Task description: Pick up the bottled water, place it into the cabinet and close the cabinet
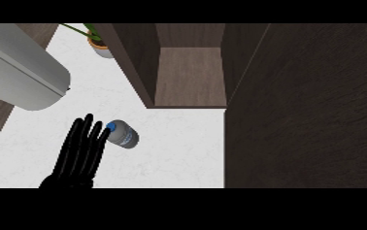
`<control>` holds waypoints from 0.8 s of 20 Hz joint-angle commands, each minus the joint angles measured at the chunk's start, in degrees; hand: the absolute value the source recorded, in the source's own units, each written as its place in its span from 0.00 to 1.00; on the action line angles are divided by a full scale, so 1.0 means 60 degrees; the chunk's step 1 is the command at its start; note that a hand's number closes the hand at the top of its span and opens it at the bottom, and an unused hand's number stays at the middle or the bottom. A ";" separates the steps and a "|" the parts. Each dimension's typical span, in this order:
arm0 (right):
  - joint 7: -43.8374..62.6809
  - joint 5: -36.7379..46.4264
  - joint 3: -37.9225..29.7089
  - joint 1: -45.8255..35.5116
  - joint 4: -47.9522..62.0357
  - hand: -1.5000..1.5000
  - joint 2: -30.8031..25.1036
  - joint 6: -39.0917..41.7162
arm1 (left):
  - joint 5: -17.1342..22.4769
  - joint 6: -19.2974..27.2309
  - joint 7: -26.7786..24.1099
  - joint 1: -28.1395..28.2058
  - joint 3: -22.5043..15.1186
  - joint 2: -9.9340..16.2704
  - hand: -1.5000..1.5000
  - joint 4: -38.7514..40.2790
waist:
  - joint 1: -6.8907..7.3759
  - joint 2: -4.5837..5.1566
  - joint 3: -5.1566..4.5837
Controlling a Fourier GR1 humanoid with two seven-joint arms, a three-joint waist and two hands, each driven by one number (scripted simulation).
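Note:
A small water bottle (123,134) with a blue cap and blue label stands on the white counter (179,146), just in front of the cabinet. My left hand (77,155) stands open to the bottle's left, fingers straight and pointing away, fingertips close to the cap. The dark wood cabinet (190,76) stands open at the back, its shelf bare. Its open door (297,107) fills the right side of the view. My right hand does not show.
A large grey rounded appliance (28,76) sits at the far left. A potted plant (99,43) stands behind it, next to the cabinet's left wall. White counter stretches between the bottle and the open door.

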 commanded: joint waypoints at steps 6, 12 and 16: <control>-0.0814 -0.0263 -0.0213 0.0893 0.0259 0.00 0.0054 0.0830 | 0.0230 -0.0178 -0.0901 0.1470 -0.0167 0.0543 0.00 -0.0359 | 0.0018 -0.0002 -0.0002; -0.1257 0.0613 0.0636 0.1628 -0.0046 0.00 0.0261 0.0936 | 0.0988 -0.0978 -0.2023 0.1516 0.0777 0.0947 0.00 0.0198 | 0.0003 -0.0005 -0.0005; -0.1572 0.0423 0.0562 0.1835 0.0045 0.00 0.0103 0.0909 | 0.1187 -0.0970 -0.2715 0.1108 0.1100 0.0564 0.00 0.1450 | -0.0026 0.0005 -0.0005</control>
